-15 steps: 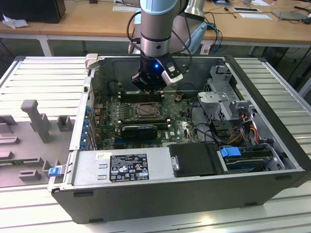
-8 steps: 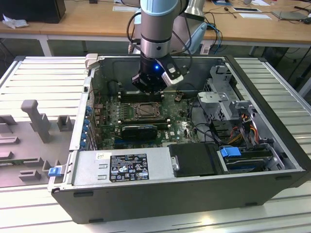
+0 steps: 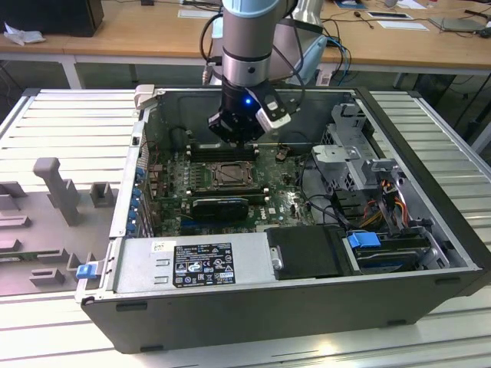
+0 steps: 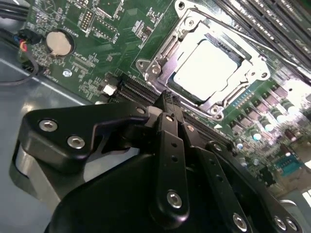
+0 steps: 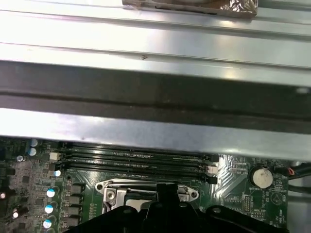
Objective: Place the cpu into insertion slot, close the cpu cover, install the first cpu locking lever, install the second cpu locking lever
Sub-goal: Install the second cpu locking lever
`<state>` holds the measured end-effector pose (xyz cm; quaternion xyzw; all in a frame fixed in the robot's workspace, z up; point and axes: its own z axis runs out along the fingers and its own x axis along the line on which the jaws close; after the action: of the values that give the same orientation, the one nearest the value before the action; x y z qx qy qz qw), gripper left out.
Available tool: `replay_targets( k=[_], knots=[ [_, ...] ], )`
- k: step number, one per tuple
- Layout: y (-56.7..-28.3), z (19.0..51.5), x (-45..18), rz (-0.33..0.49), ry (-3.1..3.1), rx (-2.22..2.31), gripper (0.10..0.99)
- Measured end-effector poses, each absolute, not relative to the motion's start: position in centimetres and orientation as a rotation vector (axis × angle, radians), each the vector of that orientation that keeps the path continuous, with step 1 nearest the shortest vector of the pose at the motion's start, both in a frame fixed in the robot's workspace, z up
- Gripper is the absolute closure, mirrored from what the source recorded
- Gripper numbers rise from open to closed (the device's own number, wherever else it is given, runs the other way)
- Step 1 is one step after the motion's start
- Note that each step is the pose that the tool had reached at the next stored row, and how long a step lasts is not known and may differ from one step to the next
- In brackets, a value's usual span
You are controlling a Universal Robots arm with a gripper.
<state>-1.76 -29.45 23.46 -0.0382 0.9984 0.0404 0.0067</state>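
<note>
A ribbed, pale grey metal table [image 3: 54, 126] carries the work. Directly on it sits an open black computer case [image 3: 307, 307], lying on its side in the middle of the surface, with the ribbed top showing on both sides of it. On the exterior view's left, beside the case, lie grey moulded fixture blocks [image 3: 57, 188], one standing upright. Behind the table stands a wooden bench [image 3: 138, 31].

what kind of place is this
Probably a robotics lab or test bench for PC assembly: an open computer case lies on a slatted metal table, a robot arm reaches into it, and office desks stand behind.
</note>
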Motion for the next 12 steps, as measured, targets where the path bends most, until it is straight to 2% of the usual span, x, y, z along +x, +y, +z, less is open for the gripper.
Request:
replay_targets(
  k=[12],
  knots=[
    [-30.36,23.65,-1.76,0.12,3.124,-0.12,0.98]
  ],
)
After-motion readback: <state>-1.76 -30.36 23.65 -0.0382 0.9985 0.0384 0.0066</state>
